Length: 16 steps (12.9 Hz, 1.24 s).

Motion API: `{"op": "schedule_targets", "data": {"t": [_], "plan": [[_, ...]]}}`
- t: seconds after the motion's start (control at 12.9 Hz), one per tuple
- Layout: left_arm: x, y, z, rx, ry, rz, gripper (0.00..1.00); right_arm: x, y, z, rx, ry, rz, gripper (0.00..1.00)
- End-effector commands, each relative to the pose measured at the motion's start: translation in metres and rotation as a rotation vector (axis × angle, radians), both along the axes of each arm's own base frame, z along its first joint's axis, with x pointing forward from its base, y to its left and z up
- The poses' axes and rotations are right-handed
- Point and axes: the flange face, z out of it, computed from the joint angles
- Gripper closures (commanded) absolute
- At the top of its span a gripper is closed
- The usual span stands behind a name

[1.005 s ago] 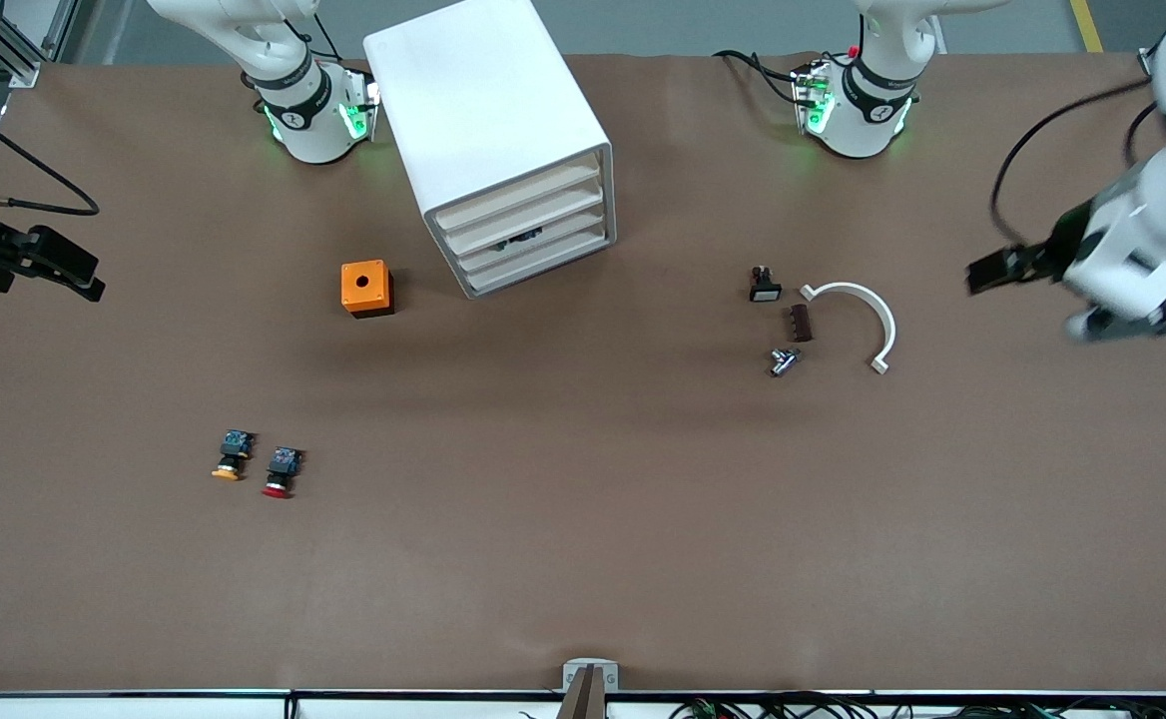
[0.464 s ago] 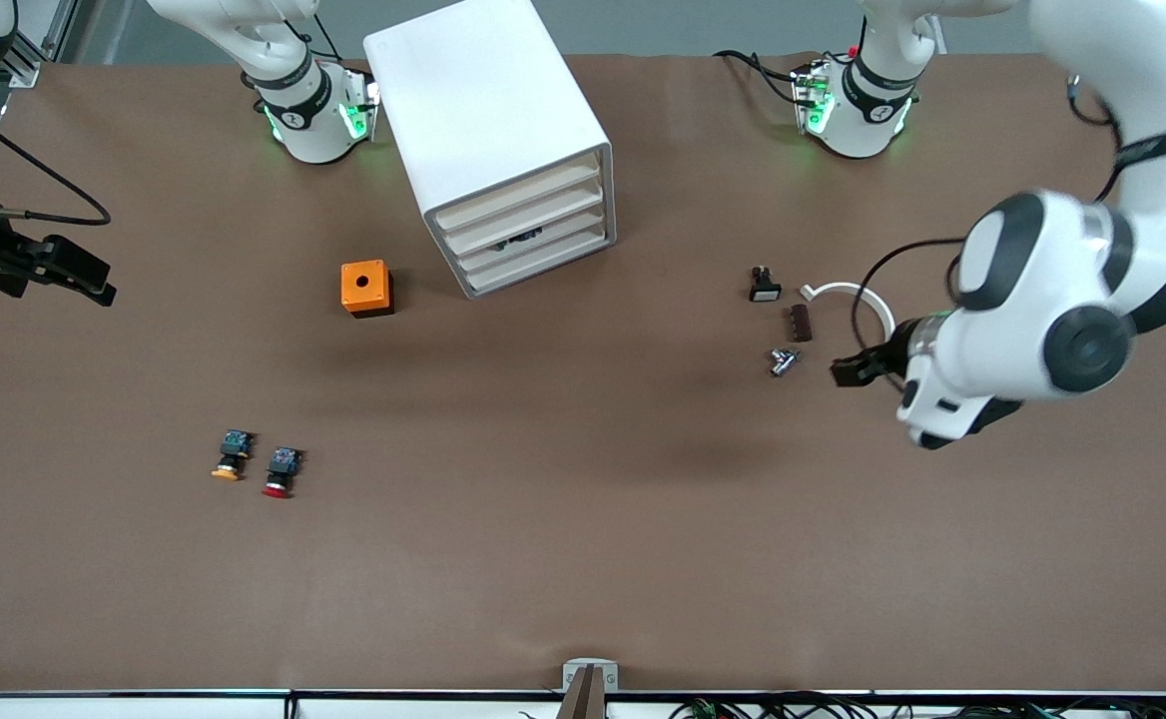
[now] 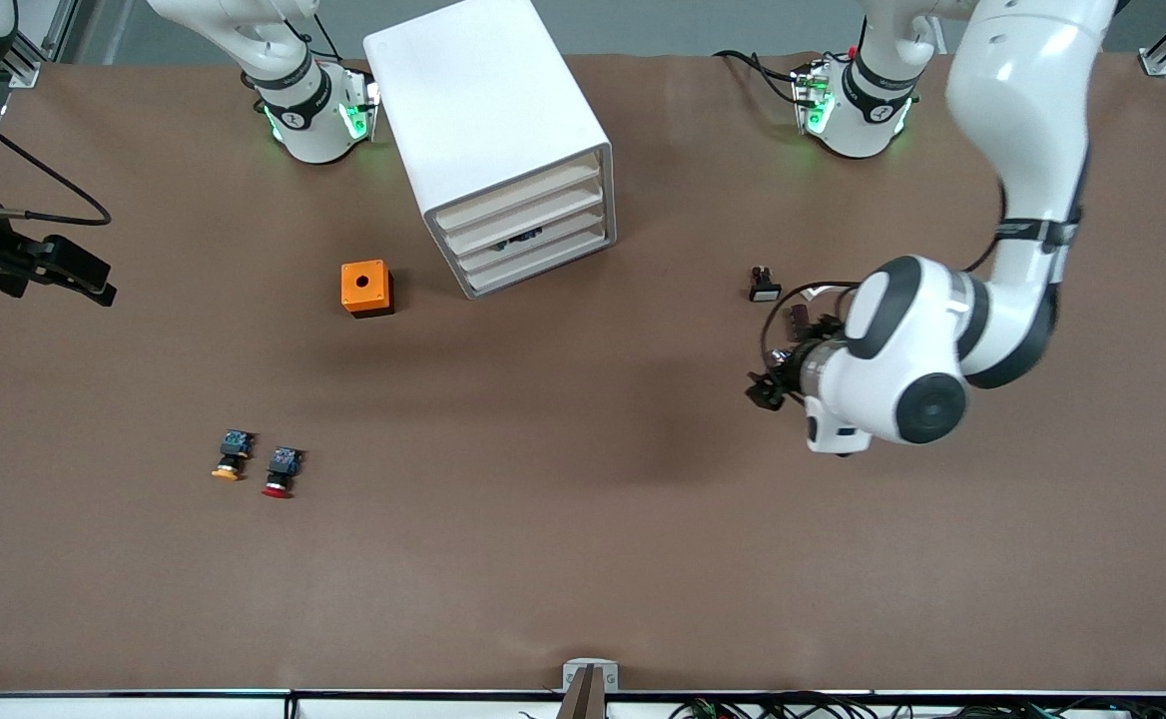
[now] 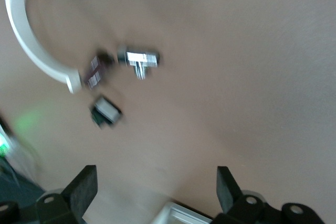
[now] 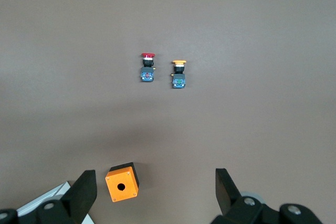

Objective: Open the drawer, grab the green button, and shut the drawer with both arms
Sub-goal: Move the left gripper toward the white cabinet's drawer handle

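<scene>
Left gripper point(image 3: 765, 391), black two-finger, hangs over the brown counter point(image 3: 583, 559) by a cluster of small parts toward the left arm's end; fingers point(image 4: 84, 187) spread wide, holding nothing. Under it in the wrist view: curved white plastic bracket point(image 4: 31, 40), small metal T-shaped fitting point(image 4: 137, 60), dark brown block point(image 4: 94, 71), small black-and-white switch point(image 4: 106, 111). Right gripper point(image 3: 64, 270), also black, waits over the right arm's end of the counter, fingers point(image 5: 84, 190) apart, empty; its camera looks down on the orange box with a round hole point(image 5: 122, 183), red-capped push button point(image 5: 147, 68) and yellow-orange-capped push button point(image 5: 178, 74). Boxy white cabinet point(image 3: 488, 140) sits between the arm bases, all four shallow cream-fronted drawers shut. Target drawer point(image 3: 528, 238) looks like third from the top: something dark with a green speck shows through its front, likely the green-capped button, orientation unreadable. Drawer's long axis runs across the cabinet face; the face points toward the front camera, angled to the left arm's end. Judgement: light thin plastic, slides easily, cabinet may skid, so brace with one arm, hook the front lip mid-width.
</scene>
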Motion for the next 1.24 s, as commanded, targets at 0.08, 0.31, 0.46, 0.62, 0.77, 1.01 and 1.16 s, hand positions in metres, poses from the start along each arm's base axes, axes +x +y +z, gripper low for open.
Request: {"op": "schedule_targets", "data": {"t": [0.08, 0.31, 0.46, 0.62, 0.77, 1.01, 1.16], "plan": [[0.002, -0.01, -0.005, 0.101, 0.071, 0.24, 0.0, 0.0, 0.001, 0.001, 0.013, -0.001, -0.004, 0.0], [-0.009, -0.04, -0.022, -0.001, 0.217, 0.349, 0.01, -0.001, -0.003, -0.007, 0.013, 0.011, -0.009, 0.0], [-0.01, -0.051, -0.029, -0.073, 0.34, 0.466, 0.01, -0.003, -0.004, -0.007, 0.013, 0.017, -0.011, 0.0], [-0.018, -0.069, -0.052, -0.03, 0.464, 0.579, 0.01, -0.004, -0.008, -0.008, 0.011, 0.025, -0.011, 0.0], [-0.041, -0.106, -0.07, 0.065, 0.536, 0.616, 0.05, -0.003, -0.008, -0.01, 0.012, 0.028, -0.011, 0.0], [-0.071, -0.144, -0.11, 0.175, 0.689, 0.7, 0.2, -0.003, -0.006, -0.009, 0.011, 0.025, -0.008, 0.0], [-0.082, -0.156, -0.138, 0.218, 0.823, 0.781, 0.29, -0.004, -0.006, -0.008, 0.012, 0.027, -0.008, 0.0]]}}
